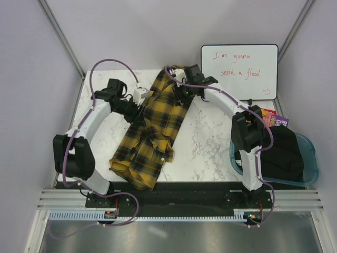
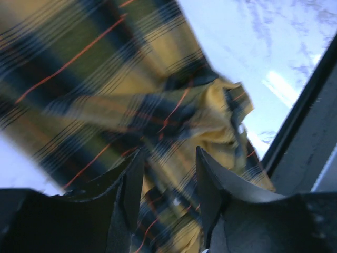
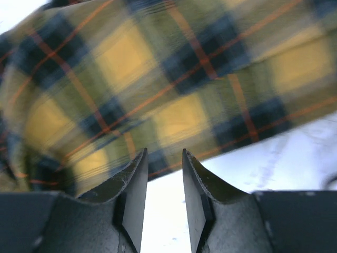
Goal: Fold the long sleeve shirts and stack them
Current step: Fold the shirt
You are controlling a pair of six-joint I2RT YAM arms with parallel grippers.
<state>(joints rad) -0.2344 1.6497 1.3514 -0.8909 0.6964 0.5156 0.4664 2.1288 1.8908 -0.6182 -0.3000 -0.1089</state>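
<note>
Left tool (image 2: 168, 153) fingers stand parted with yellow-and-black plaid filling the gap between them; whether they pinch that bunched cloth or only hang over it I cannot tell. Right tool (image 3: 164, 154) is released: bare marble shows through its narrow gap, and the plaid edge lies just beyond its tips toward 12 o'clock. Seen from above, the long sleeve shirt (image 1: 152, 132) lies crumpled on the white marble table (image 1: 210, 142), its long axis running from about 1 o'clock at the far end down to 7 o'clock near the left arm's base. The right tool sits toward that far end and the left over the shirt's middle, the left on the shirt's 9 o'clock flank and the right on its 3 o'clock flank, so neither is clearly nearer; the bulk of the cloth trails away from them toward 7 o'clock. At 3 o'clock, well apart, a teal bin (image 1: 310, 158) holds a dark garment (image 1: 284, 153), with a colourful packet (image 1: 275, 117) behind it whose print is too small to read. At 1 o'clock a whiteboard (image 1: 239, 68) reads in red "I'm gonna send a flood", with a small smiley face.
</note>
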